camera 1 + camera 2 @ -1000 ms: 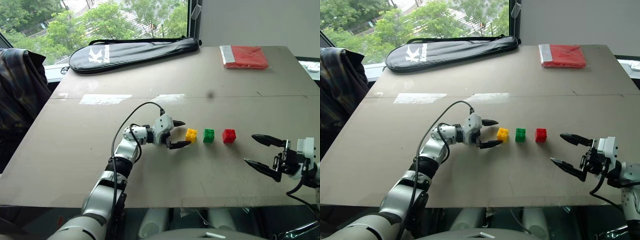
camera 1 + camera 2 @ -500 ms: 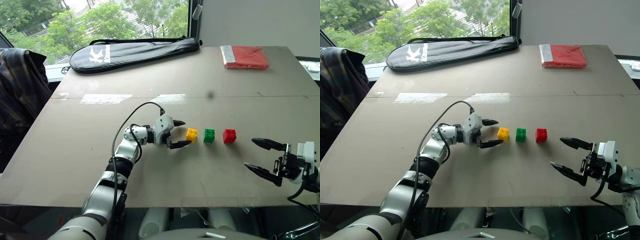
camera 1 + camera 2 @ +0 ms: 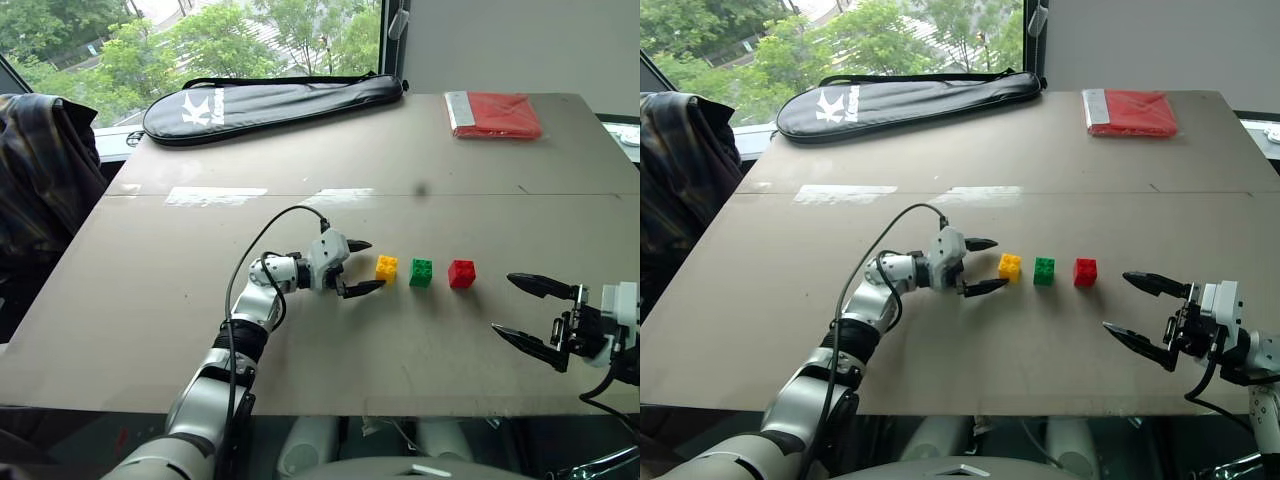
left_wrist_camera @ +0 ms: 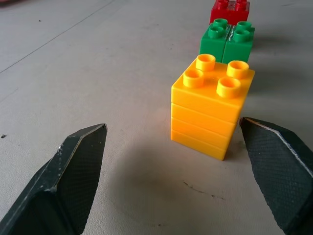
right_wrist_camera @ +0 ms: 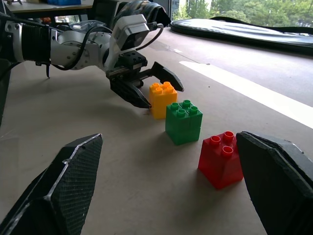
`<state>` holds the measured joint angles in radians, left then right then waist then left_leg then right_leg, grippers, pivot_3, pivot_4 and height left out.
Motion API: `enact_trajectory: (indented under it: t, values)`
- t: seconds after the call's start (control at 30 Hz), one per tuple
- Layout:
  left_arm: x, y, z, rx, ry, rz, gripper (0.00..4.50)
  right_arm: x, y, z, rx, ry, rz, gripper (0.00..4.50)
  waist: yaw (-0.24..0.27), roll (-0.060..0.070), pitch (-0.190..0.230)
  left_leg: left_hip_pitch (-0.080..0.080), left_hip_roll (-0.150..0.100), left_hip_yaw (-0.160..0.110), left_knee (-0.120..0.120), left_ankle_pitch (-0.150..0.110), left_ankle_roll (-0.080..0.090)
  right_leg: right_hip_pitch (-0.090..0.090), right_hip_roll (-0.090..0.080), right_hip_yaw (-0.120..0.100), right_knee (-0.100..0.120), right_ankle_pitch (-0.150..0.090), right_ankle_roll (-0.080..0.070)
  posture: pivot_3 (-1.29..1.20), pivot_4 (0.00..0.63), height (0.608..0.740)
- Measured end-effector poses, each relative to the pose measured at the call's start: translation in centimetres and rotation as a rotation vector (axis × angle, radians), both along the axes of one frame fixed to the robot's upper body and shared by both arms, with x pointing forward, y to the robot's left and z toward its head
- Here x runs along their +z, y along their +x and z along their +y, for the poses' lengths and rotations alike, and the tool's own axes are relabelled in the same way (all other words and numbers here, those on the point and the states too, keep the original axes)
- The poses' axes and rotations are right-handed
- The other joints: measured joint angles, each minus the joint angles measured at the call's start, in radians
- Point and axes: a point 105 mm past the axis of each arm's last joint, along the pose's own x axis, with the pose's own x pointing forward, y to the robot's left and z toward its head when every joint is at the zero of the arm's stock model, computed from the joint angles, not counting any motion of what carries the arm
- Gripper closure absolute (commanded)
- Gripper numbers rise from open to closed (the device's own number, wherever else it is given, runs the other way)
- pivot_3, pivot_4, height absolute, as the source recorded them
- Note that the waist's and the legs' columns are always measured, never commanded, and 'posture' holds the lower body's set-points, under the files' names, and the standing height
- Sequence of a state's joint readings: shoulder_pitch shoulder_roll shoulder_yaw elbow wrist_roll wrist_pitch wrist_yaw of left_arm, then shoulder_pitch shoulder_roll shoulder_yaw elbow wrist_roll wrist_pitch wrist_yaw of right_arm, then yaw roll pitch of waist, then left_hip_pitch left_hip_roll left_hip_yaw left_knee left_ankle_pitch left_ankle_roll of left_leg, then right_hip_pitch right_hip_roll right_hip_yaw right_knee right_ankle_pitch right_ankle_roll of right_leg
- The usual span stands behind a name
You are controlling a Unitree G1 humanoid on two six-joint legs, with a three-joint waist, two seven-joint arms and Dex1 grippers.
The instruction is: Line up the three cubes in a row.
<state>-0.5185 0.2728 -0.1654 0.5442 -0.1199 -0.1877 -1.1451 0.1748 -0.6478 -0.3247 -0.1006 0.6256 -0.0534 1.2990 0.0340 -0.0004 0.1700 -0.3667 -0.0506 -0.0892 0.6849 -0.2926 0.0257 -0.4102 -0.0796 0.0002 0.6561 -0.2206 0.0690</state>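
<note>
The big tan surface (image 3: 200, 300) has a black bag (image 3: 270, 100) and a red packet (image 3: 492, 113) at its far end. In the middle, the yellow cube (image 3: 386, 268), green cube (image 3: 421, 272) and red cube (image 3: 461, 273) sit in a row from left to right, with gaps between them, same as a second ago. The left tool (image 3: 360, 266) is just left of the yellow cube, fingers apart, holding nothing. The right tool (image 3: 528, 310) waits near the right edge, fingers apart too. Neither tool has moved.
</note>
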Motion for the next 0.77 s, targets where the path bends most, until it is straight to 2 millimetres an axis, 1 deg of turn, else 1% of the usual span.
enact_trajectory:
  t: [0.03,0.07,0.13,0.2,0.23,0.27,0.3,0.33,0.4,0.53,0.6,0.63,0.77]
  values:
    - [0.0,-0.5,0.1,-0.007,-0.007,0.005,0.05,0.0,0.0,0.0,-0.002,0.0,0.002,0.0,-0.004,0.0,0.0,-0.001,0.0,0.0,0.0,0.0,0.0,-0.001,0.0,0.0,0.0,0.001,-0.002,0.0,0.15,0.701]
    - [0.1,-1.0,0.5,-0.01,-0.008,0.011,0.05,-0.1,0.0,0.0,-0.003,0.0,0.004,0.0,-0.009,0.0,0.0,-0.002,0.001,-0.001,-0.001,-0.001,0.0,-0.002,0.0,0.0,-0.002,0.002,-0.004,0.0,0.15,0.701]
    - [0.0,-2.4,1.5,-0.017,0.001,0.03,0.05,-0.2,0.0,-0.2,-0.017,0.001,0.01,0.0,-0.024,0.0,0.0,-0.003,0.002,0.0,-0.003,-0.001,0.0,-0.003,0.0,0.0,-0.004,0.002,-0.005,0.0,0.15,0.701]
    - [-0.1,-3.0,1.9,-0.017,0.004,0.046,0.05,-0.2,-0.1,-0.3,-0.026,0.002,0.014,0.0,-0.028,0.0,0.0,-0.003,0.002,0.0,-0.005,-0.001,0.0,-0.003,-0.001,0.0,-0.006,0.002,-0.005,0.0,0.15,0.701]
    - [-0.2,-3.8,2.5,-0.007,0.009,0.065,0.05,-0.3,0.0,-0.3,-0.037,0.004,0.014,0.0,-0.032,0.0,0.0,-0.003,0.003,0.0,-0.006,-0.001,0.0,-0.004,-0.001,0.001,-0.007,0.002,-0.005,0.0,0.15,0.701]
    - [-0.4,-5.1,3.6,0.023,0.011,0.099,0.05,-0.7,0.0,-0.5,-0.064,0.001,0.029,0.0,-0.037,0.0,0.0,-0.003,0.003,0.0,-0.01,-0.001,0.0,-0.004,-0.002,0.0,-0.011,0.002,-0.005,0.0,0.15,0.701]
    - [-0.4,-5.1,3.6,0.024,0.011,0.1,0.05,-0.7,0.0,-0.6,-0.065,0.001,0.03,0.0,-0.037,0.0,0.0,-0.003,0.003,0.0,-0.01,-0.001,0.0,-0.003,-0.002,0.0,-0.011,0.002,-0.005,0.0,0.15,0.701]
    - [-0.4,-5.6,4.4,0.067,0.021,0.118,0.05,-1.0,0.0,-0.6,-0.082,-0.004,0.036,0.0,-0.035,0.0,0.0,-0.003,0.003,-0.001,-0.011,-0.001,0.0,-0.004,-0.002,0.0,-0.011,0.002,-0.005,0.0,0.15,0.701]
    - [-0.4,-6.0,5.0,0.102,0.032,0.13,0.05,-1.3,0.1,-0.8,-0.097,-0.005,0.045,0.0,-0.035,0.0,0.0,-0.003,0.003,0.0,-0.012,-0.001,0.0,-0.004,-0.003,0.0,-0.012,0.002,-0.005,0.0,0.15,0.701]
    - [-0.8,-7.8,6.6,0.242,0.025,0.168,0.05,-2.4,0.3,-1.7,-0.172,-0.004,0.08,0.0,-0.037,0.0,0.0,-0.002,0.003,0.0,-0.013,-0.001,0.0,-0.003,-0.004,0.001,-0.012,0.002,-0.005,0.0,0.15,0.701]
    - [-0.9,-8.4,7.0,0.273,0.019,0.172,0.05,-2.8,0.1,-1.9,-0.187,-0.012,0.092,0.0,-0.036,0.0,0.0,-0.002,0.003,0.0,-0.013,-0.001,0.0,-0.003,-0.004,0.001,-0.012,0.002,-0.005,0.0,0.15,0.701]
    - [-0.9,-9.0,7.3,0.307,0.018,0.169,0.05,-3.4,-0.3,-2.2,-0.207,-0.016,0.118,0.0,-0.035,0.0,0.0,-0.002,0.003,0.0,-0.014,-0.001,0.0,-0.003,-0.004,0.002,-0.013,0.002,-0.005,0.0,0.15,0.701]
    - [-1.2,-10.2,7.6,0.373,0.019,0.182,0.05,-4.4,-0.9,-2.7,-0.235,-0.042,0.162,0.0,-0.035,0.001,0.0,-0.001,0.003,0.001,-0.014,-0.001,0.0,-0.003,-0.004,0.002,-0.013,0.002,-0.005,0.0,0.15,0.701]
